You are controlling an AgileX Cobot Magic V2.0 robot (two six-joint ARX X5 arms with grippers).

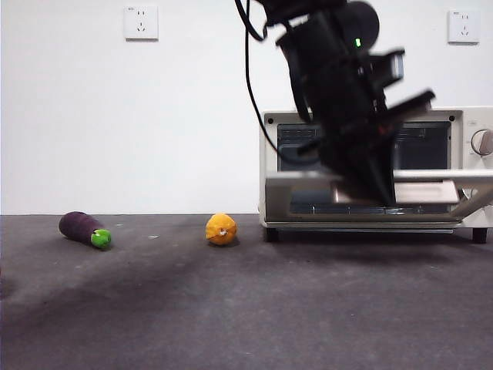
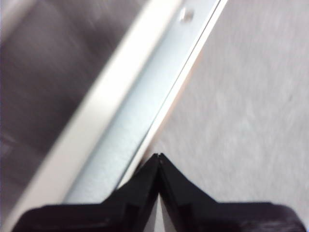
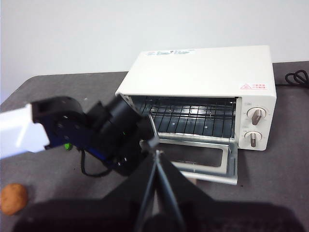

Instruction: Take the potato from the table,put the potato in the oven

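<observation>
At the far left of the front view we note a purple eggplant (image 1: 80, 227) with a green tip lying on the dark grey bench (image 1: 231, 308). Right of it, well apart, sits a bright yellow-orange ball (image 1: 221, 229), just left of the oven (image 1: 470, 123).

The potato (image 3: 13, 198) shows only in the right wrist view: an orange-brown lump resting on the bench, well apart from the oven and from both arms, held by nothing.

The oven stands on the bench with its door (image 1: 431, 179) dropped only partly open; the right wrist view shows the wire rack (image 3: 193, 117) inside, bare, and two knobs (image 3: 255, 126) on the panel.

The left tool (image 2: 158, 166) comes down from above at the open door. Its jaws are clenched together, tips meeting, nothing between them. Its own view is blurred; we take the pale edge beside the tips for the door's frame.

The right tool (image 3: 157, 162) hangs back from the oven, jaws closed to a point, carrying nothing.
</observation>
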